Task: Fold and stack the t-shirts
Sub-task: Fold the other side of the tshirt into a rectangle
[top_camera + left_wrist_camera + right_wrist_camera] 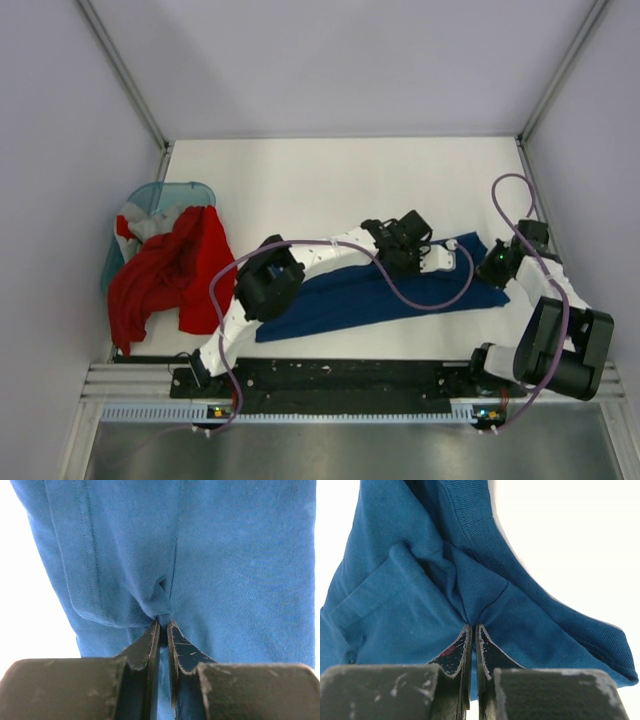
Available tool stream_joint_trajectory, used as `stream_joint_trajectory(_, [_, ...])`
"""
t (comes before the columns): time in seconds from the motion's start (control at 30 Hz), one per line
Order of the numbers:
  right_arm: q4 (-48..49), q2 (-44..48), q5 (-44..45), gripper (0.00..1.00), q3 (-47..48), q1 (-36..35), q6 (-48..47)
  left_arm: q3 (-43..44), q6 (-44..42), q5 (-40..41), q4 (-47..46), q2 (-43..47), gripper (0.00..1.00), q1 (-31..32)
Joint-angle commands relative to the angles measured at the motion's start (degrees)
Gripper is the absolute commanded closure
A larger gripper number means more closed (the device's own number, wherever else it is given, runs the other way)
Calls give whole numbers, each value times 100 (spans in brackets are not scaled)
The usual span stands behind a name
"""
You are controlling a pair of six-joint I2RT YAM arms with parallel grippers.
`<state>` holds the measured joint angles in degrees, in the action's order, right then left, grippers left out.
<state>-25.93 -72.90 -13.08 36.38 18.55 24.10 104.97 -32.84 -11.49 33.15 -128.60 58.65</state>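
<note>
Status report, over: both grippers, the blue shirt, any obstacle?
Left gripper shut on dark blue cloth t-shirt. Right gripper shut on the same shirt. Red cloth t-shirt lies apart, far left; nothing blocks.

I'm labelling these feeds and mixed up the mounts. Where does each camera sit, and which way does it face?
Top external: above and behind the bases, looking down at the table, blue t-shirt and red t-shirt; left arm and right arm both show.
Left wrist: on the left wrist, looking past the left gripper, shut on the blue t-shirt.
Right wrist: on the right wrist, looking past the right gripper, also shut on it.
Shared: all three show the blue t-shirt.
</note>
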Motion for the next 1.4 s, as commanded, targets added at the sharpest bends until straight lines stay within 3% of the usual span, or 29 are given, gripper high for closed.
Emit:
stream_joint_trajectory(0.0, [185,-109,8,100,176,70,-116,-240,-354,15,149,335,84,-12])
stream_joint_trajectory(0.17, [106,-295,-256,83,212,61,-160,-108,-249,41,139,186,80,6])
stream_joint_trajectory(0.27, [-78,-49,111,76,273,-122,-186,-12,-214,-38,227,203,77,14])
stream_joint_trajectory(0.5, [-307,84,438,74,317,-422,-213,59,-144,-135,254,353,70,41])
stream_joint_trajectory(0.63, [-281,-92,297,75,299,-457,-204,76,-100,-91,245,335,74,50])
stream_joint_trajectory(0.77, [-219,-198,210,84,264,-466,-195,59,-82,-99,245,361,87,50])
stream_joint_trajectory(0.87, [-193,-312,165,100,290,-466,-230,68,-117,-73,280,379,90,50])
stream_joint_trajectory(1.03, [-210,-181,516,100,326,-370,-195,33,-249,-12,342,458,95,50])
stream_joint_trajectory(1.23, [-228,461,799,100,212,-132,-142,-143,-416,-55,359,485,94,58])
stream_joint_trajectory(1.37, [-193,251,632,100,106,-106,-151,-134,-460,-266,456,458,91,59])
